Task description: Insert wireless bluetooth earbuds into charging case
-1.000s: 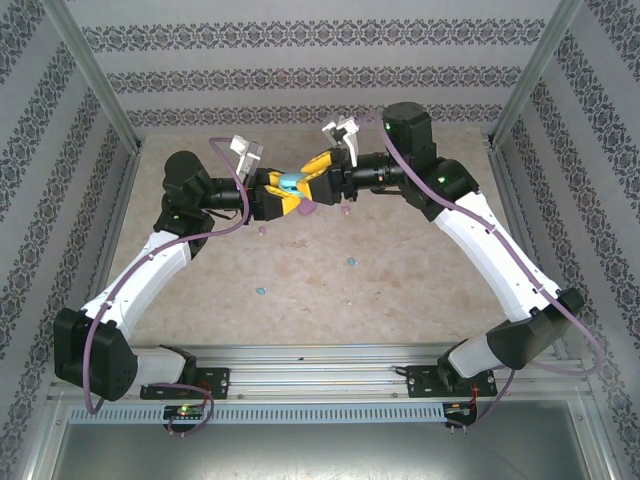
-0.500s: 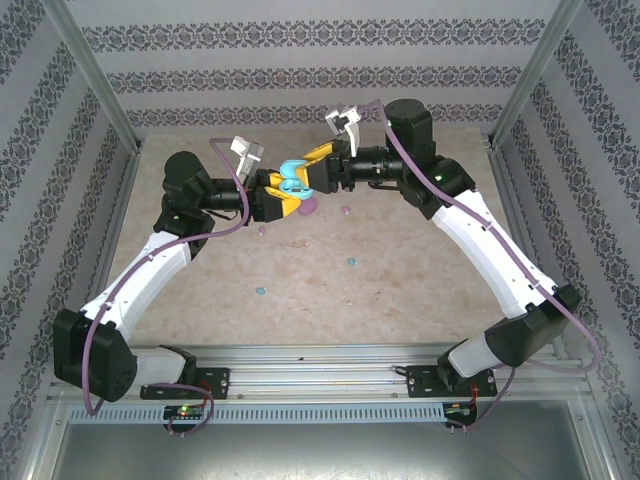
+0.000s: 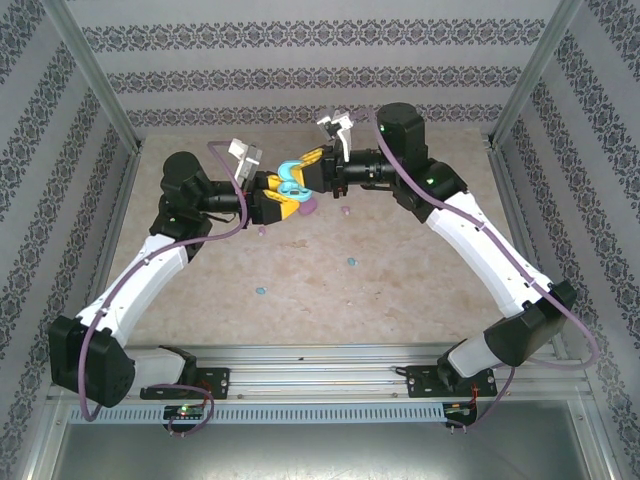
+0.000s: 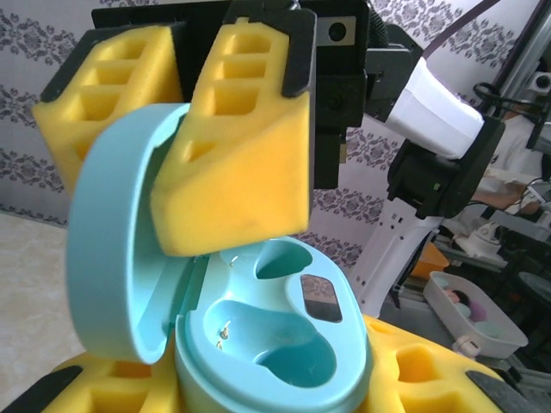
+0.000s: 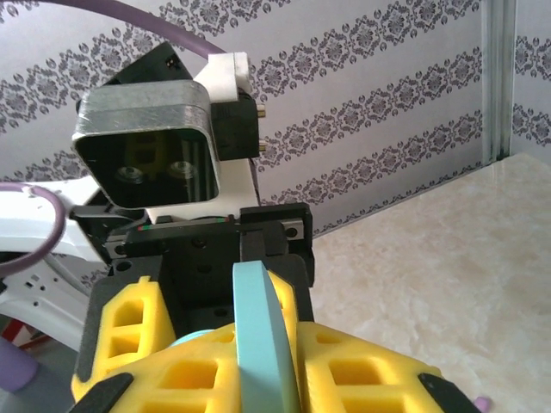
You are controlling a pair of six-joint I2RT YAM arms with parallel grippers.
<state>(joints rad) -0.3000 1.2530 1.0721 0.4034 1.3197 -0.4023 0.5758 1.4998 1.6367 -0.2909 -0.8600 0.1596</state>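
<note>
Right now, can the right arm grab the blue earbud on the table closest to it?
Probably not yet. The right end effector is shut on the lid of the cyan charging case, so it is busy. The cyan earbud lies uncovered on the table.

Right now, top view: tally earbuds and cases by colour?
cyan earbuds: 2
pink-purple earbuds: 2
cyan charging case, lid open: 1
pink-purple case: 1
Total: 6
</note>
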